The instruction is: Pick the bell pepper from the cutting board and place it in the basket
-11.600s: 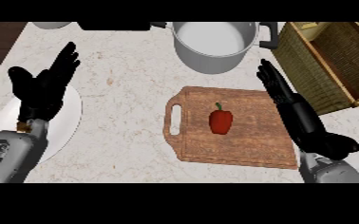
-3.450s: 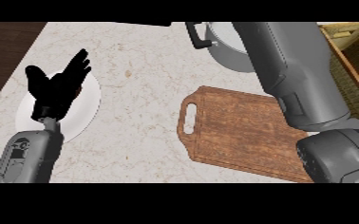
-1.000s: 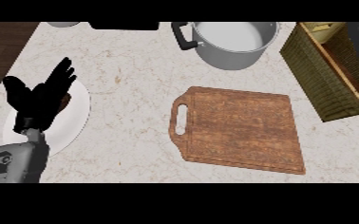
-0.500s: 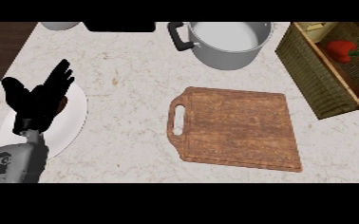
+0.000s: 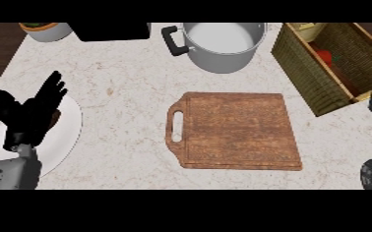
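The red bell pepper [image 5: 325,57] lies inside the woven basket [image 5: 303,73] at the right edge, partly hidden by the basket's wall. The wooden cutting board [image 5: 236,130] sits bare in the middle of the counter, its handle slot to the left. My left hand [image 5: 33,114] rests open at the left edge, fingers up, over a white plate [image 5: 64,135]. Only slivers of my right hand [image 5: 367,174] and arm show at the right edge, one of them right beside the basket, both off the board.
A steel pot [image 5: 222,44] with a black handle [image 5: 173,40] stands behind the board. A black appliance [image 5: 112,30] and a small bowl [image 5: 47,30] line the back edge. Marble counter [image 5: 123,83] lies between plate and board.
The pepper left the board and now lies in the basket. My right arm, which reached across toward the basket, has drawn back to the right edge. The left hand stayed put.
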### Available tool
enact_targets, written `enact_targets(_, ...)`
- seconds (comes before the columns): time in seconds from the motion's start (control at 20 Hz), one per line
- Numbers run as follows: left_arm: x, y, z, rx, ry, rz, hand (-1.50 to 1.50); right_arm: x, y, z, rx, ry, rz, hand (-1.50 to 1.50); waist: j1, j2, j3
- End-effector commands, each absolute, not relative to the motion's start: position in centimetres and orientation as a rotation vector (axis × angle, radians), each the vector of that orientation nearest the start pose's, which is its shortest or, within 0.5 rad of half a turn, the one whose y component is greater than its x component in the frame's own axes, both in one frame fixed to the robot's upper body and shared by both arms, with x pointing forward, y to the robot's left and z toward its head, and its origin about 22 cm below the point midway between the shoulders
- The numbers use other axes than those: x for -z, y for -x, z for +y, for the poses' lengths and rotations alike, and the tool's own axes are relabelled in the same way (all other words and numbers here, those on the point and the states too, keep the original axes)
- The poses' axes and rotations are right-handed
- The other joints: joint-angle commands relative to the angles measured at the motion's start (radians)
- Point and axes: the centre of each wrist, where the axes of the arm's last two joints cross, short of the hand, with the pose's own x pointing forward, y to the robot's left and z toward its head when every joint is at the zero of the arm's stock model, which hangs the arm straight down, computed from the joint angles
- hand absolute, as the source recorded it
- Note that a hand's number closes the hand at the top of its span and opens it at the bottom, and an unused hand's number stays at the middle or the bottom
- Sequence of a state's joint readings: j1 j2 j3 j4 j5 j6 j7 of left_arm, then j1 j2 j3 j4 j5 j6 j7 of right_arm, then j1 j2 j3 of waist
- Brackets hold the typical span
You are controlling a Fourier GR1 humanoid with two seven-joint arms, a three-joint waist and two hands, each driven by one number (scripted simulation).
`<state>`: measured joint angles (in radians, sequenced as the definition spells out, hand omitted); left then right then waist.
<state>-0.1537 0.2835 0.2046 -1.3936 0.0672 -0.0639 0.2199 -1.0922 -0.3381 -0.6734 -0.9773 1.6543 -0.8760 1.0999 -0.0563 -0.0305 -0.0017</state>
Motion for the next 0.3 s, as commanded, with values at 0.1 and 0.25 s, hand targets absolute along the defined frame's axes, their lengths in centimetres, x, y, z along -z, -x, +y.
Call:
enact_targets(0.1,-2.7,-27.6,33.6,0.009,-0.258,-1.330,0.00,-25.1,-39.2,-29.6,0.993,1.525,-1.102,-1.50,-0.047,-0.014,0.000)
enact_targets(0.25,-2.5,-26.7,34.7,-0.010,-0.262,-1.332,0.00,-22.5,-37.4,-28.3,0.936,1.494,-1.092,-1.50,-0.044,-0.015,0.000)
